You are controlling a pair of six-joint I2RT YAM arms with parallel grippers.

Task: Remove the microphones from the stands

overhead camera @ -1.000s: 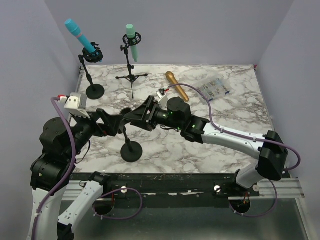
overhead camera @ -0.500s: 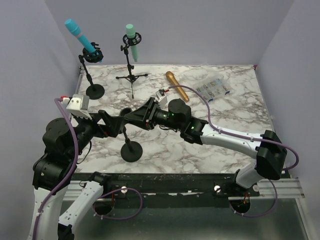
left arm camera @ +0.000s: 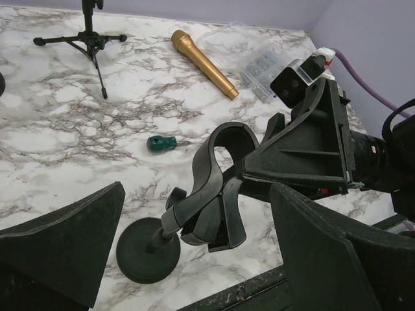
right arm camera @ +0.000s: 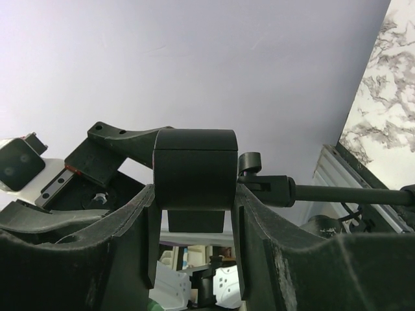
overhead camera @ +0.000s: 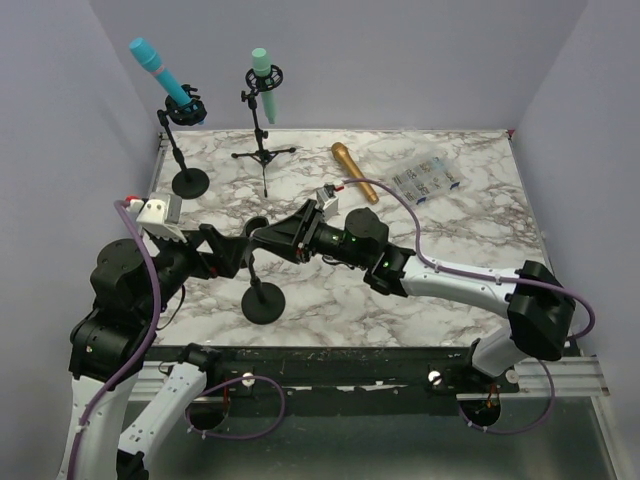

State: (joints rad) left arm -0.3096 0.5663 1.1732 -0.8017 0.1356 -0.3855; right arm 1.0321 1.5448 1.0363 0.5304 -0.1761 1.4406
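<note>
Status: right gripper (overhead camera: 268,238) clenched on near stand (overhead camera: 264,302), gold microphone (overhead camera: 355,172) flat on worktop (overhead camera: 470,230)

Top view:
- right gripper reaching in from the right, closed on the head of the near stand
- round base of that stand down on the worktop close to the front edge
- left gripper (overhead camera: 228,252) just beside the stand head on its left side, released, grasping nothing
- gold microphone lying behind the right arm, well apart from the near stand, with a clear box (overhead camera: 427,178) near it on the right
- blue microphone (overhead camera: 160,68) tilted in the round-base stand (overhead camera: 190,182) at back left
- green microphone (overhead camera: 263,82) upright in the tripod stand (overhead camera: 264,152) next to it

Left wrist view:
- left fingers (left arm camera: 65,240) wide apart at the lower corners
- clip (left arm camera: 217,175) of the near stand between them in frame, touching neither
- clip a black open-topped C, tilted, pinched from the right by the right gripper
- stand base (left arm camera: 148,249) below it
- green-handled screwdriver (left arm camera: 162,142) on the worktop between the base and the gold microphone (left arm camera: 204,63)

Right wrist view:
- black clip block (right arm camera: 194,168) squeezed between both right fingers (right arm camera: 117,259), contact on each side
- thin stand rod (right arm camera: 343,193) running off to the right from a small knob
- left gripper in the background on the left
</note>
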